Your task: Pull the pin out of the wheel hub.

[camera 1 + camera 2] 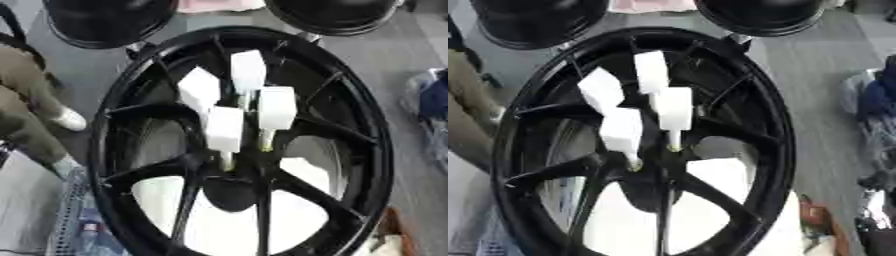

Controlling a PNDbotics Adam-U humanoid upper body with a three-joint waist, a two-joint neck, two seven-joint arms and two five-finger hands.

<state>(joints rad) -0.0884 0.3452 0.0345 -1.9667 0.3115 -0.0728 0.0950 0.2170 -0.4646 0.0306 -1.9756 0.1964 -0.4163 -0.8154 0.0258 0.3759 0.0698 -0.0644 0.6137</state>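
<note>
At the far left a person's trouser leg and pale shoe (68, 119) stand on the grey floor, touching nothing of the task. The black wheel hub (118, 120) fills the middle of both views: a glossy ring with slim, smooth spokes running in to a dark centre boss (229, 192), with pale surface showing through the near openings. Four pins stand out of the spoke area just far of the boss, each with a blocky, matt white handle on a thin pale shank. From left to right they are the left pin (199, 91), the near pin (225, 129), the far pin (248, 71) and the right pin (276, 108). Neither robot hand appears in either view, so the state of their fingers cannot be told. In my judgement the main risk is crowding: the handles sit just beside each other, so a reaching hand could knock a neighbour or close on two at once. A pull off the shank's line could jam the pin. Beyond the rim lie two more dark wheels (105, 22), and at the right some blue cloth (433, 97).
</note>
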